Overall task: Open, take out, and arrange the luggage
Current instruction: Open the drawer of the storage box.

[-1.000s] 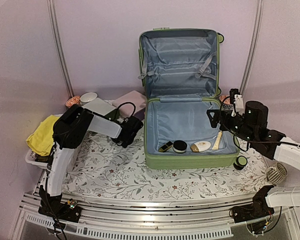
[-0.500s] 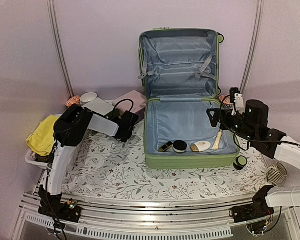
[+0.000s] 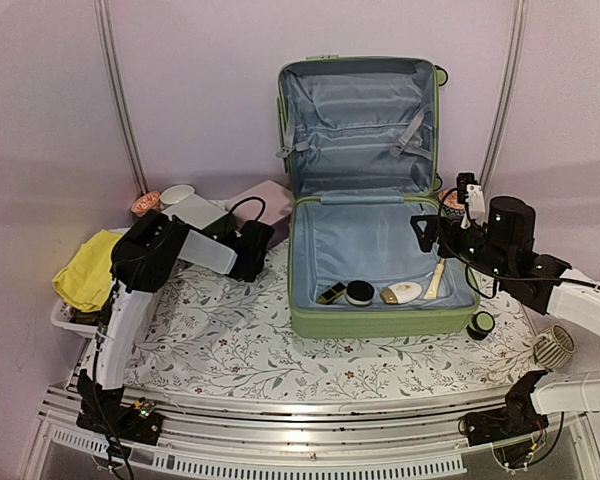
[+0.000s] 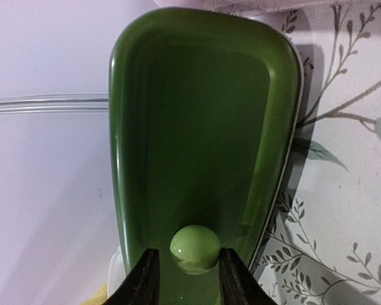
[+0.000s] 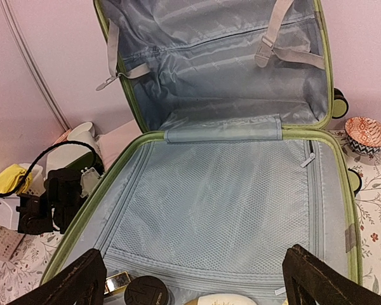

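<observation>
Luggage (image 3: pixel 380 322): lid up, centre-right on the tabletop (image 3: pixel 230 350), small items inside.
Left jaws: narrow, flanking a drawer knob (image 4: pixel 195 249); we cannot tell if they grip.
Right jaws: wide apart, empty, over the luggage.
Risk: we judge an off-centre pinch could slip off the knob.

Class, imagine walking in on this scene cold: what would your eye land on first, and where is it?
The big light-green luggage lies open mid-table, lid upright against the back wall, with a few small items lined along its near edge. The right gripper hangs wide open above it. Off to the left, the left gripper straddles a pale-green knob on a dark-green panel.
</observation>
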You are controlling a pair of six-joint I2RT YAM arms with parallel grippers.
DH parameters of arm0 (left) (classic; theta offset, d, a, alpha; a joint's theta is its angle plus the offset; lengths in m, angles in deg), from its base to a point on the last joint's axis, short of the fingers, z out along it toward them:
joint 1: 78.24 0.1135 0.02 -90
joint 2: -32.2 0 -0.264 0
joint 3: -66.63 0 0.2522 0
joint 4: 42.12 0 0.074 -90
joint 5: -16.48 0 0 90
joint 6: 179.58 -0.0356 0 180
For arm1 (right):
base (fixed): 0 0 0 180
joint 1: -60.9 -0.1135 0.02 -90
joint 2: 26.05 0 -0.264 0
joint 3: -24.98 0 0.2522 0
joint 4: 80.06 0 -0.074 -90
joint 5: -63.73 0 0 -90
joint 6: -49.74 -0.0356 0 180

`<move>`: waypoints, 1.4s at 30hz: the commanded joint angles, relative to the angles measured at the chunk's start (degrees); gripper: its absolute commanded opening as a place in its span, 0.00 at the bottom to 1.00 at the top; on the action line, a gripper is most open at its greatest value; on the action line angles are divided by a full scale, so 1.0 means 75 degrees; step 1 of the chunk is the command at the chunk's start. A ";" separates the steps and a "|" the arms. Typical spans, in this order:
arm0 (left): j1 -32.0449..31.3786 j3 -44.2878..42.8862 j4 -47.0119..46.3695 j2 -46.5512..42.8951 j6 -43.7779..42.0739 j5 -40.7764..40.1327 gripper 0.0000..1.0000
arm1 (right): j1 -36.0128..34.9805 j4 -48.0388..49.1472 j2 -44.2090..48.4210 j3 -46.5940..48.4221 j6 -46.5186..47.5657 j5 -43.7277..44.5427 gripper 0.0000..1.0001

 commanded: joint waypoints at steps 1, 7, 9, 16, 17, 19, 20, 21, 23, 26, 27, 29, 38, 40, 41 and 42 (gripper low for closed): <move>0.0043 -0.0138 -0.0664 0.0258 -0.0627 0.0389 0.28 | 0.0021 -0.0039 -0.0016 0.0197 -0.0015 -0.0057 0.99; -0.0024 0.0041 -0.0851 0.0125 -0.0691 0.0293 0.16 | 0.0018 -0.0039 0.0011 0.0156 -0.0030 -0.0055 0.99; -0.0072 0.0139 -0.0927 0.0060 -0.0691 0.0272 0.15 | 0.0019 -0.0048 0.0011 0.0157 -0.0031 -0.0060 0.99; -0.0284 0.0487 -0.1014 -0.0186 -0.0573 0.0264 0.18 | 0.0021 -0.0049 0.0070 0.0113 -0.0042 -0.0066 0.99; -0.0265 0.0484 -0.1015 -0.0174 -0.0555 0.0287 0.20 | 0.0019 -0.0055 0.0081 0.0098 -0.0048 -0.0066 0.99; -0.0208 0.0411 -0.0959 -0.0096 -0.0549 0.0307 0.25 | 0.0017 -0.0064 0.0099 0.0104 -0.0055 -0.0072 0.99; -0.0171 0.0351 -0.0949 -0.0057 -0.0559 0.0302 0.30 | 0.0020 -0.0078 0.0117 0.0104 -0.0048 -0.0068 0.99; -0.0150 0.0321 -0.0946 -0.0023 -0.0556 0.0321 0.36 | 0.0020 -0.0087 0.0138 0.0101 -0.0042 -0.0057 0.99; -0.0110 0.0266 -0.0939 0.0020 -0.0557 0.0361 0.47 | 0.0015 -0.0100 0.0181 0.0090 -0.0036 -0.0043 0.99; -0.0049 0.0174 -0.0879 0.0095 -0.0556 0.0381 0.54 | 0.0021 -0.0120 0.0201 0.0104 -0.0024 -0.0030 0.99; -0.0035 0.0129 -0.0822 0.0129 -0.0542 0.0413 0.54 | 0.0021 -0.0127 0.0201 0.0095 -0.0020 -0.0030 0.99; -0.0001 0.0067 -0.0735 0.0182 -0.0527 0.0465 0.51 | 0.0018 -0.0131 0.0195 0.0113 -0.0029 -0.0030 0.99; 0.0216 -0.0067 -0.0652 0.0449 -0.0550 0.0552 0.41 | 0.0021 -0.0136 0.0166 0.0159 -0.0030 -0.0054 0.99; 0.0246 -0.0018 -0.0643 0.0448 -0.0534 0.0606 0.41 | 0.0027 -0.0143 0.0159 0.0163 -0.0030 -0.0054 0.99; 0.0257 0.0005 -0.0620 0.0437 -0.0503 0.0637 0.41 | 0.0018 -0.0145 0.0158 0.0173 -0.0030 -0.0054 0.99; 0.0276 0.0018 -0.0584 0.0429 -0.0471 0.0682 0.42 | 0.0026 -0.0149 0.0155 0.0176 -0.0030 -0.0054 0.99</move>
